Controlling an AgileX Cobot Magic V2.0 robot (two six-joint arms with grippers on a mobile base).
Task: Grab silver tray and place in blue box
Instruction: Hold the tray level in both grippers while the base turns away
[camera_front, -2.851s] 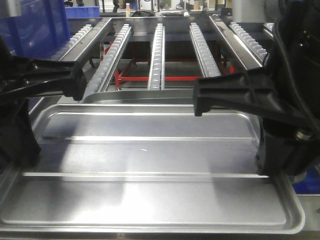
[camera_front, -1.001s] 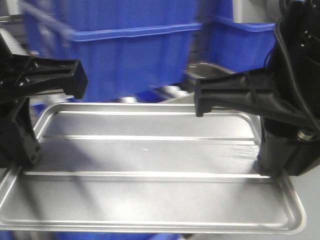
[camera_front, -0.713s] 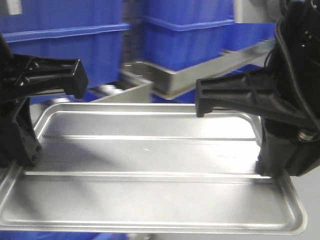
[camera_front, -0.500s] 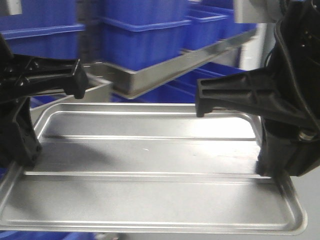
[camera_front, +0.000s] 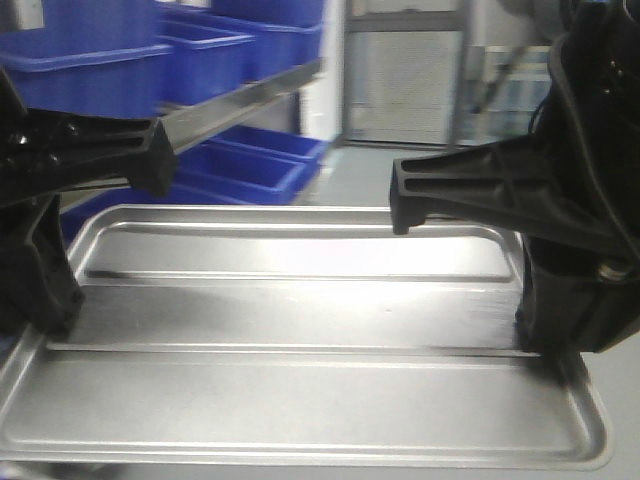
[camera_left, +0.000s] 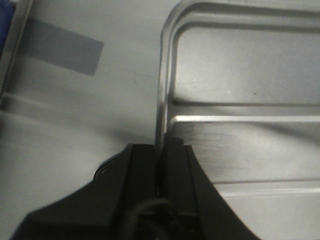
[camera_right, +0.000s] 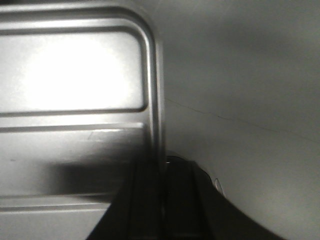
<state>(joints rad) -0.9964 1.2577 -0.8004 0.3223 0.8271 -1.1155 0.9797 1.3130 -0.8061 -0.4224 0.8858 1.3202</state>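
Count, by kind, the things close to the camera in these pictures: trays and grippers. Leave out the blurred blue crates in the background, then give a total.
silver tray: 1
grippers: 2, the left gripper and the right gripper, each clamped on a side rim of the tray
Total: 3

Front camera sits low between the arms, facing forward, right up close over the silver tray (camera_front: 300, 400). Left wrist camera peers down along the left gripper (camera_left: 161, 155) at the tray's left rim. Right wrist camera mirrors it over the right gripper (camera_right: 162, 167). All three share the tray.
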